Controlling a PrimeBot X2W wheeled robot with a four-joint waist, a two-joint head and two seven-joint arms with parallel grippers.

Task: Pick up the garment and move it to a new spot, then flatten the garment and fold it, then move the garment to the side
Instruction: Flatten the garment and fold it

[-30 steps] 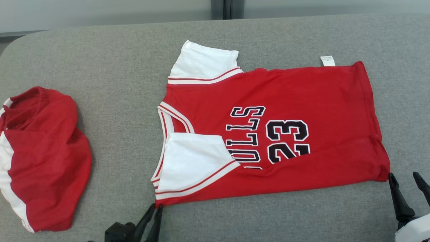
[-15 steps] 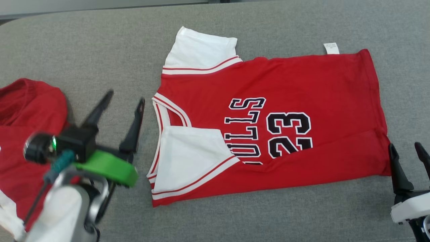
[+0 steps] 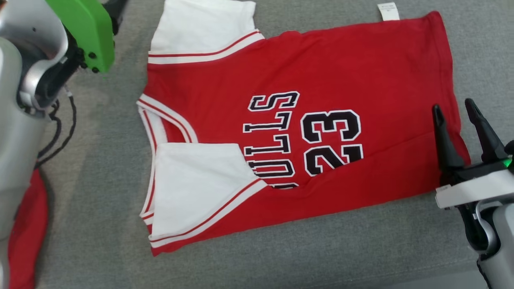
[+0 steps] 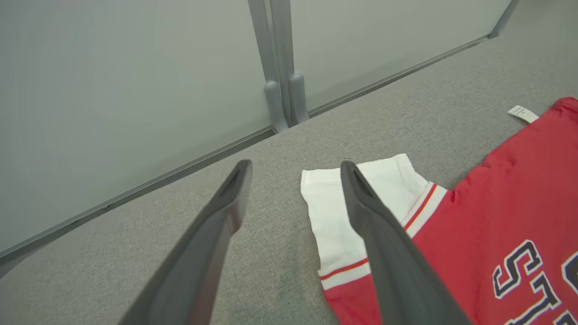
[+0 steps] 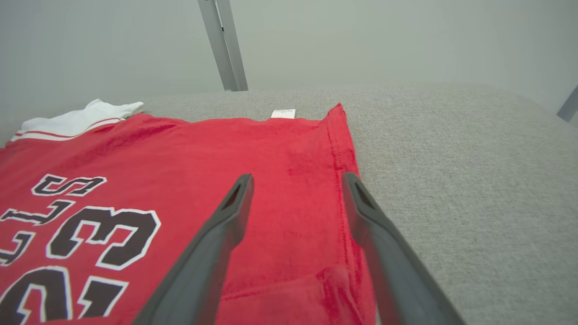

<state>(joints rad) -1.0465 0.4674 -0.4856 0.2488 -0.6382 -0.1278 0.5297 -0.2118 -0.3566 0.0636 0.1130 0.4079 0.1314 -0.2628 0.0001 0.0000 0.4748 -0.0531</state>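
- A grey padded surface is seen nearest the robot, and a second red garment with a white edge is bunched on it at the lower left of the head view.
- The right gripper is held at the near right. Its two dark fingers are spread wide and nothing is gripped between them.
- In the right wrist view the same gripper is seen over the hem end of the jersey: one finger over red cloth, the other at the stitched edge. Whether the cloth is touched cannot be told.
- The jersey is laid out flat in the middle of the surface, collar to the left and hem to the right.
- Its near sleeve, white with red stripes, is folded in over the chest.
- The black lettering and the number 23 are partly covered by a fold along the near side.
- The far sleeve is spread outward, and a white label sticks out at the far hem corner.
- The left arm's green cover is seen at the far left.
- The left gripper is held wide apart and empty, just beside the far sleeve's end.
- A pale partition wall with a grey post is seen beyond the surface.
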